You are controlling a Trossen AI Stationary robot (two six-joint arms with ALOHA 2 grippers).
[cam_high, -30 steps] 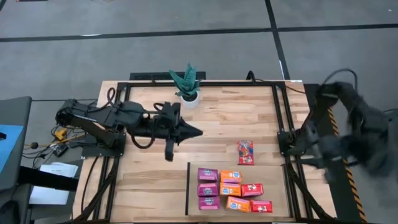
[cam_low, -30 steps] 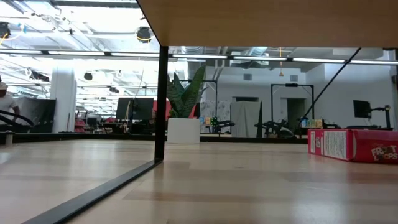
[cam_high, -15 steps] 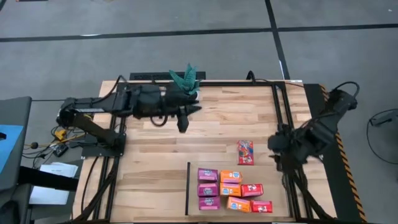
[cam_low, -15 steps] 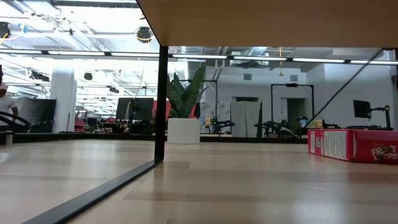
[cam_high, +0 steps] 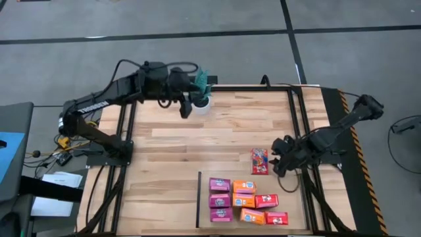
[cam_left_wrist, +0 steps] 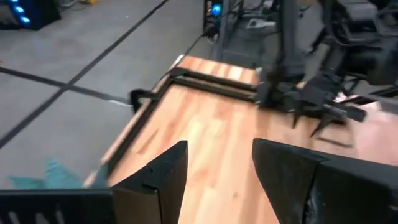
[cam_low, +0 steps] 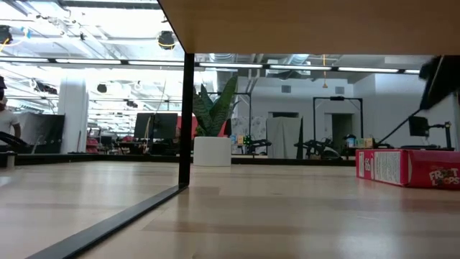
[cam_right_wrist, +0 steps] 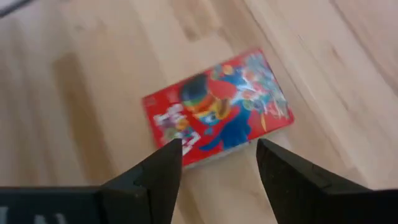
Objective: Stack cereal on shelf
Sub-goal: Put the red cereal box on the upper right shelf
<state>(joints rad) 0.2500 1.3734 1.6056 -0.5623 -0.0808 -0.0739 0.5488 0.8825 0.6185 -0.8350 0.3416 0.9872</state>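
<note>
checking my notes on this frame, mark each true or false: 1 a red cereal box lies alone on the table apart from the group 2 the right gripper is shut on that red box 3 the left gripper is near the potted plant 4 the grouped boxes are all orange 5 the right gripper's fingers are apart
1. True. The lone red box lies flat on the table, apart from the grouped boxes.
2. False. The right gripper is beside the box with its fingers apart, holding nothing.
3. True. The left gripper is at the far edge by the potted plant.
4. False. The group mixes magenta, orange and red boxes.
5. True. The right wrist view shows a gap between the fingers, the red box beyond.
</note>
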